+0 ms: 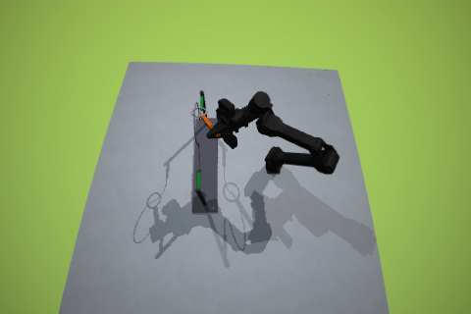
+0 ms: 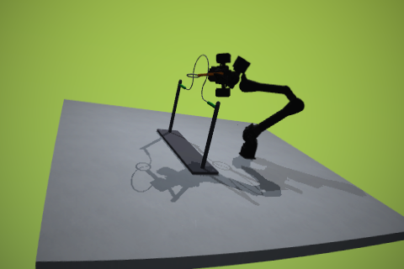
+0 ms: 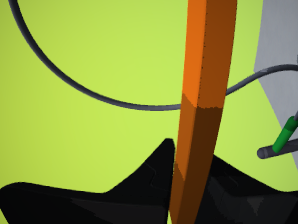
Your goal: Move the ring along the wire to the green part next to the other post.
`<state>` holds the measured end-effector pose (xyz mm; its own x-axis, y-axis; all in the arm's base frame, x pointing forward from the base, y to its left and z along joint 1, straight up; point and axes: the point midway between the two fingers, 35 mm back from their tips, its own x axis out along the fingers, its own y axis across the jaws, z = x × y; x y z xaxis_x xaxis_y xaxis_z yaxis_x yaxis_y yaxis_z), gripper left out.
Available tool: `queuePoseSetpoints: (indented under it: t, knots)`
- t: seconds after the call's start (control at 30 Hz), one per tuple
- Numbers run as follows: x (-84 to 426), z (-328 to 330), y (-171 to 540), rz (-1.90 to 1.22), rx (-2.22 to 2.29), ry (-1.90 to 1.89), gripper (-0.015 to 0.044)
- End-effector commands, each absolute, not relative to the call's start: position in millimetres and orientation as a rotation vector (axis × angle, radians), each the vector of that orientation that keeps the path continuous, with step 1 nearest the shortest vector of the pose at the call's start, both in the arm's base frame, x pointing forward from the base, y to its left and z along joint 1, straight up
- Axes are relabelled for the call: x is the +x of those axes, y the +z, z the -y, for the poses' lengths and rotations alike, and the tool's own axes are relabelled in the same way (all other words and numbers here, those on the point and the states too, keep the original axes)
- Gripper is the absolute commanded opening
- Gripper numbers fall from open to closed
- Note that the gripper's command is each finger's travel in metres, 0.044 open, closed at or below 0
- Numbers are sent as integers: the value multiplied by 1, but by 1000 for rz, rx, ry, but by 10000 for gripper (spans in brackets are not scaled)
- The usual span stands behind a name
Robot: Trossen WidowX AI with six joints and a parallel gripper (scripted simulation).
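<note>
You are carrying the ring (image 2: 194, 76) well above the base (image 2: 185, 150), near the far post (image 2: 175, 106) and a little higher than its green end (image 2: 183, 87), with the wire (image 2: 200, 60) arching up beside it; at this size it cannot be confirmed whether the grey run is passing cleanly through the ring or brushing it. The handle (image 3: 205, 90) is lying roughly level in the exterior view, pointing from the ring back toward the gripper (image 2: 219, 76). The gripper is pinching the handle near its lower end, the jaws pressed against its two flat sides, as the wrist view is showing. Judge the ring and handle as light and rigid: the load is not straining the grip, but a long stiff handle held near one end is acting as a lever, so a small wrist rotation is likely swinging the ring widely. The flat orange faces look smooth, so expect some risk of pivoting between the jaws; a hold with the faces fully covered is the safer choice. The near post (image 2: 209, 134) and its green end (image 2: 210, 103) are standing apart from the ring, lower and nearer the arm (image 2: 273, 105).
</note>
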<state>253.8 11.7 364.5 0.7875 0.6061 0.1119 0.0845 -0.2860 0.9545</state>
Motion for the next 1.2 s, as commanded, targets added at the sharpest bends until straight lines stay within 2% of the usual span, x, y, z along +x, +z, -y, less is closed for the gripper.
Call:
queuePoseSetpoints:
  t: [0.0,1.17]
  knots:
    - [253,-12,367,-541,1771,551,-150]
    - [253,-13,351,-612,1309,382,-150]
